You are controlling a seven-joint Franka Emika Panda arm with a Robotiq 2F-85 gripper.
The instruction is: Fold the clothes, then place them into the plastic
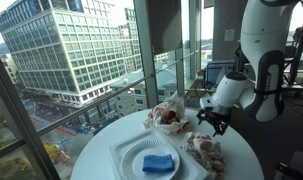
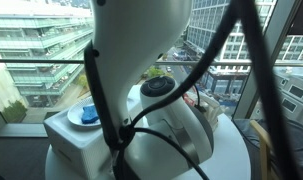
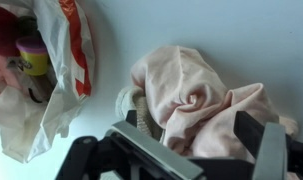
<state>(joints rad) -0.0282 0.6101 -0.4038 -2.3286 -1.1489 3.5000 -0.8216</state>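
In an exterior view, a round white table (image 1: 101, 150) stands by a tall window in the lower half of the frame. A crumpled pink cloth (image 1: 203, 153) lies on it at the lower right. Just above the cloth, the white arm (image 1: 266, 45) comes down from the upper right, and its gripper (image 1: 213, 120) points down over the cloth's far edge. The gripper does not touch the cloth. A plastic bag (image 1: 167, 114) with red things inside sits at the frame's centre, to the left of the gripper. A white tray (image 1: 126, 150) holding a blue sponge (image 1: 158, 162) lies at the lower centre. In an exterior view from behind the robot, the arm (image 2: 141, 60) fills the middle of the frame and hides the cloth. The sponge (image 2: 88, 115) on its tray (image 2: 66, 128) shows at the left. In the wrist view, the cloth (image 3: 196, 95) lies bunched at the centre right on the pale table (image 3: 191, 25), and the bag (image 3: 51, 60) gapes at the left, apart from the cloth. The gripper (image 3: 196, 140) comes in from the bottom edge with its two fingers (image 3: 253, 135) spread wide and nothing held, the cloth showing between them.
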